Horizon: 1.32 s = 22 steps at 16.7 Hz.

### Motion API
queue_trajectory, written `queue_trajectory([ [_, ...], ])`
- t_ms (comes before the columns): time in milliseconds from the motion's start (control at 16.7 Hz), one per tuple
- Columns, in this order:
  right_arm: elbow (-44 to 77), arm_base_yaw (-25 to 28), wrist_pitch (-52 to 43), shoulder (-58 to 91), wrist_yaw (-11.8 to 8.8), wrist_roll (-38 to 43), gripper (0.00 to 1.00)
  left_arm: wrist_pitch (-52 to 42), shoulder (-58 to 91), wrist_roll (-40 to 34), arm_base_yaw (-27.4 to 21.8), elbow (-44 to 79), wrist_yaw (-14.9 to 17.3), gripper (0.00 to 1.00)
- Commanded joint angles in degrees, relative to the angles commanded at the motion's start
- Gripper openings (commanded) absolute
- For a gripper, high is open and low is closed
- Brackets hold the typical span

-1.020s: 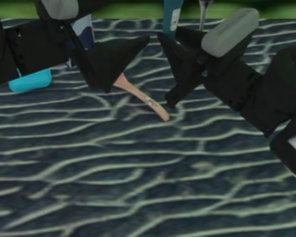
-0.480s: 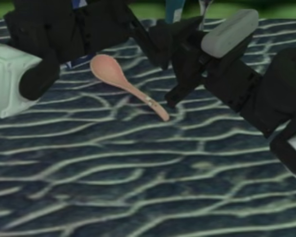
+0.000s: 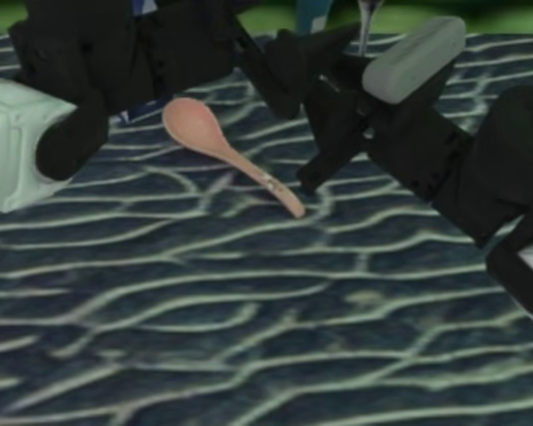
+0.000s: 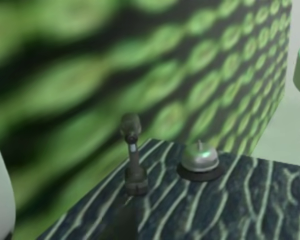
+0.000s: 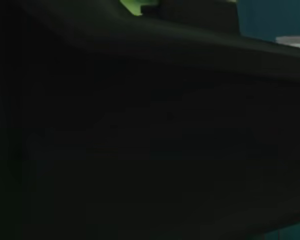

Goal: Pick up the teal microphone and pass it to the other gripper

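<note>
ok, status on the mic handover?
Left gripper and right gripper close together, upper middle of top view. Teal microphone handle shows beside them, grasp unclear. Pink spoon lies nearby, not between them.

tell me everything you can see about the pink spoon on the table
The pink spoon is one smooth piece that looks like plastic, salmon pink, with a rounded oval bowl and a slim handle that tapers to a blunt tip. There is a small dark mark near the tip. It lies flat on the dark blue veined table, bowl toward the top view's upper left, handle running toward the lower right. It lies free below the two grippers; only the table touches it.
</note>
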Motion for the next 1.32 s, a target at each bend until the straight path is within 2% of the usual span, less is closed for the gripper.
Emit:
queue_trajectory([
  [480, 0.0, 0.0, 0.0, 0.0, 0.0, 0.0, 0.00, 0.0, 0.0, 0.0, 0.0, 0.0, 0.0, 0.02],
  [1020, 0.0, 0.0, 0.0, 0.0, 0.0, 0.0, 0.00, 0.0, 0.0, 0.0, 0.0, 0.0, 0.0, 0.00],
  [1320, 0.0, 0.0, 0.0, 0.0, 0.0, 0.0, 0.38, 0.0, 0.0, 0.0, 0.0, 0.0, 0.0, 0.00],
])
